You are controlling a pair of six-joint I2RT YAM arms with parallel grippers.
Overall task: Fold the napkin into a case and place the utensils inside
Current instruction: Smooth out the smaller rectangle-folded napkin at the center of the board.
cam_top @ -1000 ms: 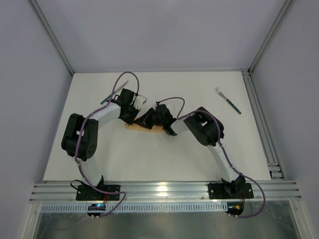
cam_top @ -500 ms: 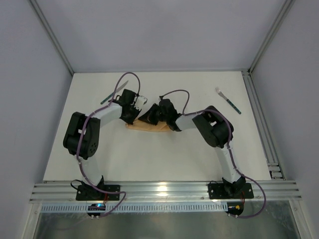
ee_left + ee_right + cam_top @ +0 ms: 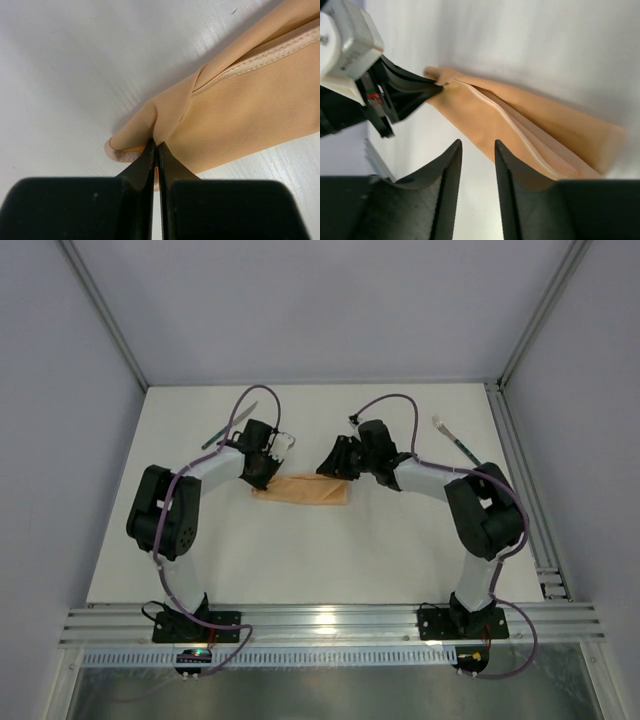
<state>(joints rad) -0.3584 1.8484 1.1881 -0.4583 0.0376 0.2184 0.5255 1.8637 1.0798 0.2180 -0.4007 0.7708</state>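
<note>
— How were the edges and the free room laid out?

— The white table (image 3: 300,560) was seen to be closed in by grey walls at the far, left and right sides. A metal rail (image 3: 523,490) was noted along the right edge. A broad bare stretch of table was seen between the napkin (image 3: 303,490) and the near edge where the arm bases were bolted, and a narrower strip behind it.

— Where was the cloth found, and how was it pointed?

— It was found near the middle of the table, folded into a narrow flat strip. Its long axis was laid left to right, roughly along the near edge, with the right end set slightly nearer. A stitched hem (image 3: 260,60) was seen running along its length.

— And the fingers?

— The left gripper (image 3: 156,150) was seen clenched on the strip's left corner. The right gripper (image 3: 477,145) was seen parted above the strip, short of the right end, with nothing grasped.

— The cutlery?

— The knife (image 3: 228,426) was seen lying aslant at the far left, partly crossed by a cable. The fork (image 3: 458,443) was seen aslant at the far right, near the rail and well apart from the cloth.
</note>
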